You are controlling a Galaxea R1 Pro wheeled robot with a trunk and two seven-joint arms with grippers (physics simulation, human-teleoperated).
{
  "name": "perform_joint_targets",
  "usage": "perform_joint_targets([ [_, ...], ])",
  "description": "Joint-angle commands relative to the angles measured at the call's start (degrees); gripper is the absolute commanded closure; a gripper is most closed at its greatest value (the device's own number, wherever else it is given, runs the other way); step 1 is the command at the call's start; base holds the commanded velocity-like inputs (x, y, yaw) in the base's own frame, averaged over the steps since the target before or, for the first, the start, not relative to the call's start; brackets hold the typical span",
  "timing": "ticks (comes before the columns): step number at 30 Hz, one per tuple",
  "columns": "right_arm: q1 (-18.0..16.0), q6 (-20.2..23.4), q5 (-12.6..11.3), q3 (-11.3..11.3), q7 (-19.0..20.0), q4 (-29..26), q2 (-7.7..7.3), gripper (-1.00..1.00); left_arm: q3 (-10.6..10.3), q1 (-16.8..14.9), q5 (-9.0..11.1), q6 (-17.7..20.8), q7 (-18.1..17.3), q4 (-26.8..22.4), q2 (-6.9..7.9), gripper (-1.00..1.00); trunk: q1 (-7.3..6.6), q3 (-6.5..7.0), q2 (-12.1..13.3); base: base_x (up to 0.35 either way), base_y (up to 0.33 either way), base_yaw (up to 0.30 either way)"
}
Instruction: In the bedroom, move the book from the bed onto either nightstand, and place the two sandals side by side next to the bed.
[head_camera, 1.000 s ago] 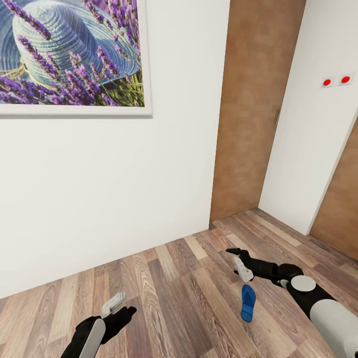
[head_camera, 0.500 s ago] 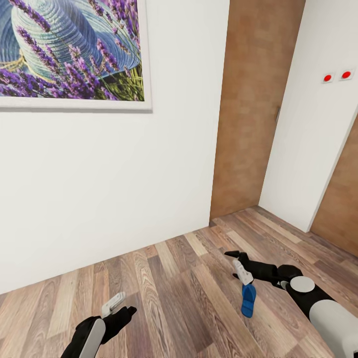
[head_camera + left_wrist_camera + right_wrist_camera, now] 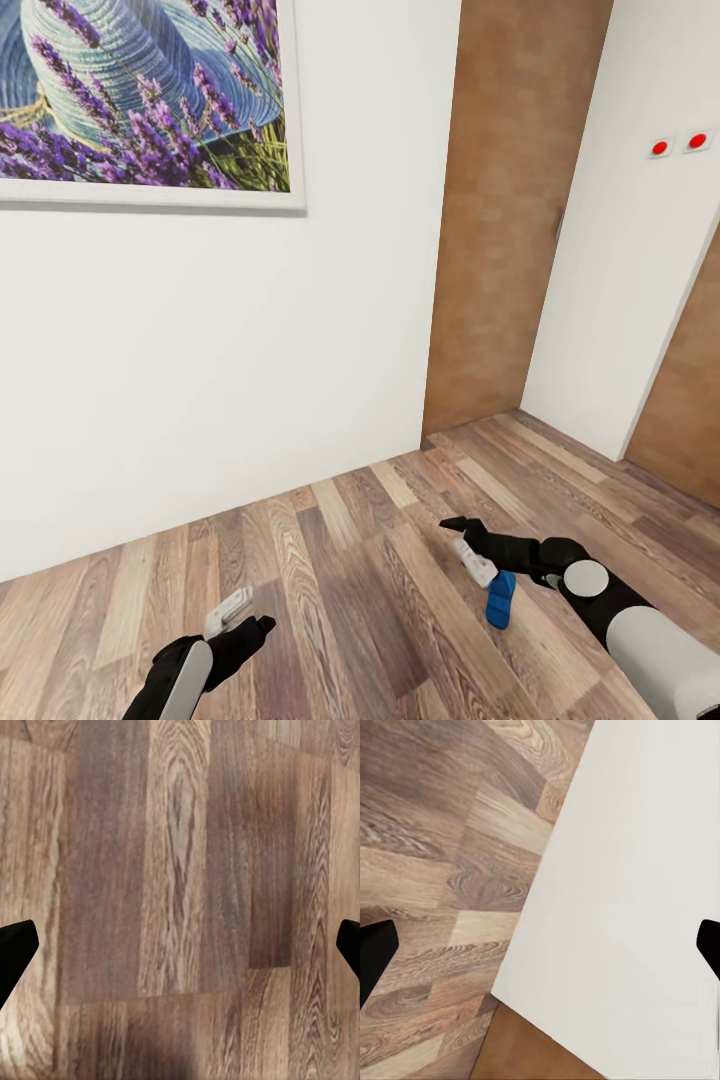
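Head, left wrist and right wrist views of a room corner. The left gripper (image 3: pixel 243 618) is held low over the plank floor (image 3: pixel 340 560). In its wrist view its gripper (image 3: pixel 180 952) has the dark fingertips (image 3: pixel 15 949) at opposite edges of the frame, so the jaws stand wide apart, with bare planks between them and beyond them.

The right gripper (image 3: pixel 465 548) reaches forward over the floor, its two black fingers spread. In its wrist view this gripper (image 3: pixel 540 952) again has the fingertips (image 3: pixel 373 952) at the two frame edges. The jaws are wide and hold nothing; ahead of them lie the foot of a white wall (image 3: pixel 630 900) and the floor (image 3: pixel 442 870) meeting it.

One blue sandal (image 3: pixel 499 599) is on the floor outside the right jaws, behind the fingers and close beside the wrist. Whether it touches the arm cannot be told. It lies well apart from the left jaws, on their right-hand side.

Beyond both grippers rises the white wall (image 3: pixel 250 380), bearing a framed picture (image 3: pixel 150 100) of a straw hat and lavender, high above the left jaws. Ahead of the right jaws a brown door (image 3: pixel 510 220) stands in a recess. To its right is a second white wall with two red dots (image 3: pixel 678 145), and past that a further brown panel (image 3: pixel 690 420)
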Motion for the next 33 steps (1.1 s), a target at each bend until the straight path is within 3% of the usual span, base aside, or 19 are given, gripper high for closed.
perform_joint_targets([
  [1,-0.02,1.76,0.75,0.39,-0.75,0.02,0.19,-1.00,0.12,-0.03,0.62,0.28,0.43,-0.12,-0.06,-1.00,0.21,-0.24,-0.44,0.000,0.000,0.000],
  [5,0.13,9.92,1.80,1.19,-1.84,0.23,0.73,-1.00,0.08,-0.03,0.62,0.28,0.42,-0.20,-0.08,-1.00,1.09,-0.96,-2.05,0.000,0.000,0.000],
  [9,0.16,18.41,5.64,3.29,-2.68,0.39,0.97,-1.00,0.06,-0.03,0.62,0.31,0.43,-0.25,-0.08,-1.00,1.39,-1.81,-2.49,0.000,0.000,0.000],
  [14,-0.04,22.02,10.02,5.08,-2.96,0.77,0.77,-1.00,0.05,-0.03,0.62,0.65,0.26,-0.29,-0.07,-1.00,1.52,-2.91,-2.56,0.000,0.000,0.000],
  [19,-1.53,17.18,17.02,6.11,-2.61,2.47,-0.45,-1.00,0.06,-0.08,0.64,0.90,0.15,-0.36,-0.07,-1.00,1.65,-4.02,-2.62,0.000,0.000,0.000],
  [20,-2.09,15.05,20.36,6.24,-2.56,2.76,-1.03,-1.00,0.04,-0.10,0.63,0.93,0.16,-0.36,-0.08,-1.00,1.67,-4.24,-2.64,0.000,0.000,0.000],
  [21,-2.29,13.89,22.08,6.33,-2.54,2.86,-1.23,-1.00,0.02,-0.10,0.65,0.94,0.14,-0.37,-0.08,-1.00,1.70,-4.47,-2.65,0.000,0.000,0.000],
  [22,-2.29,13.89,22.08,6.33,-2.54,2.86,-1.23,-1.00,0.02,-0.10,0.65,0.94,0.14,-0.37,-0.08,-1.00,1.72,-4.69,-2.66,0.000,0.000,0.000],
  [23,-2.45,12.66,23.83,6.40,-2.51,2.95,-1.37,-1.00,0.03,-0.10,0.66,0.95,0.13,-0.37,-0.08,-1.00,1.75,-4.91,-2.68,0.000,0.000,0.000],
  [24,-2.68,10.09,27.36,6.50,-2.46,3.02,-1.58,-1.00,0.02,-0.11,0.66,0.96,0.08,-0.34,-0.08,-1.00,1.78,-5.13,-2.69,0.000,0.000,0.000],
  [25,-2.76,8.78,28.84,6.54,-2.44,3.00,-1.65,-1.00,0.01,-0.11,0.67,0.97,0.05,-0.35,-0.09,-1.00,1.80,-5.35,-2.70,0.000,0.000,0.000],
  [26,-2.76,8.78,28.84,6.54,-2.44,3.00,-1.65,-1.00,0.01,-0.11,0.67,0.97,0.05,-0.35,-0.09,-1.00,1.83,-5.57,-2.72,0.000,0.000,0.000],
  [28,-2.95,4.91,31.60,6.71,-2.41,2.88,-1.84,-1.00,0.00,-0.11,0.66,0.98,-0.02,-0.32,-0.09,-1.00,1.88,-6.02,-2.74,0.000,0.000,0.000],
  [33,-3.35,-2.03,33.75,7.64,-2.37,2.72,-2.23,-1.00,-0.03,-0.11,0.63,0.94,-0.07,-0.30,-0.09,-1.00,2.01,-7.12,-2.81,0.000,0.000,0.000],
])
